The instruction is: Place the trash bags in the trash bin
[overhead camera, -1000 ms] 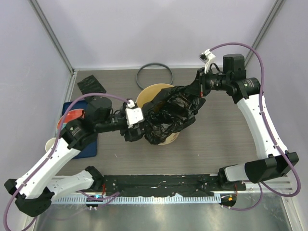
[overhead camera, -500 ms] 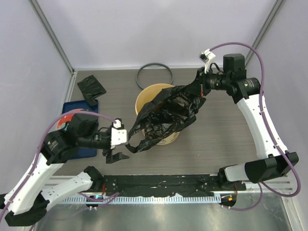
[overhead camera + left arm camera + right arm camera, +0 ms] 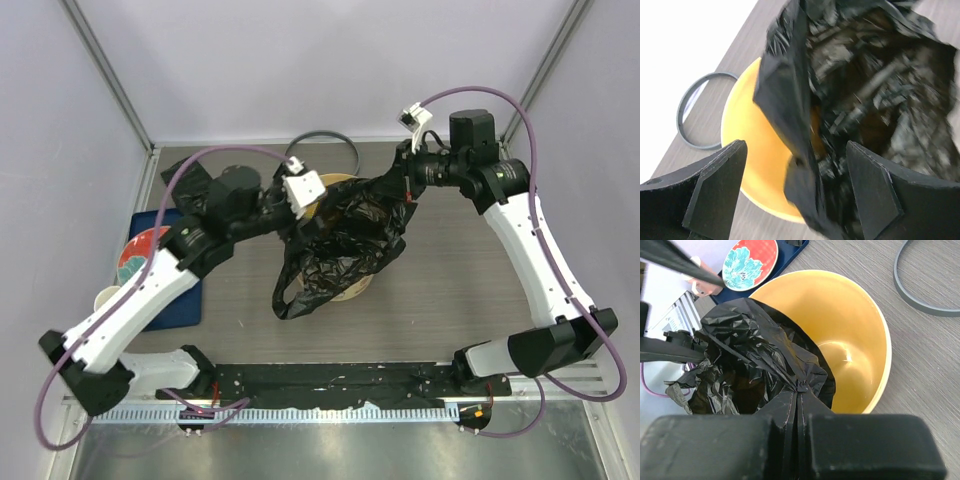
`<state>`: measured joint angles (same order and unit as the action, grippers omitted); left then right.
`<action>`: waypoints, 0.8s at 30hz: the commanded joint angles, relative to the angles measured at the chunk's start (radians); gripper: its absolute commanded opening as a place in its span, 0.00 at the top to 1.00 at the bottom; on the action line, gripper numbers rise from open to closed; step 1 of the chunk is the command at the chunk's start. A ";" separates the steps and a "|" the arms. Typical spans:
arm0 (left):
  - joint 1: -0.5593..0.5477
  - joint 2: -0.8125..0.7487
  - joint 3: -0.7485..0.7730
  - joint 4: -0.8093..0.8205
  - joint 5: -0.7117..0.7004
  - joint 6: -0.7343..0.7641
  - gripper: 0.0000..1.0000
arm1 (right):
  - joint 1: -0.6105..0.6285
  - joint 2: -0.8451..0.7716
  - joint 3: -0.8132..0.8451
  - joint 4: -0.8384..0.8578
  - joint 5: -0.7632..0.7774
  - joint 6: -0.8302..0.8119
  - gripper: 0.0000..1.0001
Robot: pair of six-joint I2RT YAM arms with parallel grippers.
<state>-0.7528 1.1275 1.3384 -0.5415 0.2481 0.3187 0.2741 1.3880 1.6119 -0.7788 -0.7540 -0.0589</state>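
Above the trash bin (image 3: 333, 188), I am pinching the far edge of the trash bag (image 3: 345, 245) tight in my right gripper (image 3: 405, 178), the sheet draping over the bin's mouth; my left gripper (image 3: 795, 165) is hovering, jaws wide around the bag's left fold.

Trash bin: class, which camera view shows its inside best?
Right wrist view: the trash bin shows its open yellow inside to the bottom. The left wrist view catches a blurred part; in the top view the trash bag covers most of it.

Wood-grain table (image 3: 450, 280), trash bin (image 3: 850, 315), grey ring (image 3: 345, 138), possibly a blue mat (image 3: 185, 300)
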 commanded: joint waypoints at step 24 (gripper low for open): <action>0.035 0.238 0.127 0.227 -0.213 0.002 1.00 | 0.025 -0.092 0.111 -0.194 0.240 -0.163 0.29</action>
<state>-0.7258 1.3548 1.4269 -0.3408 0.0662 0.3431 0.2993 1.3529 1.6867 -0.9192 -0.5476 -0.1791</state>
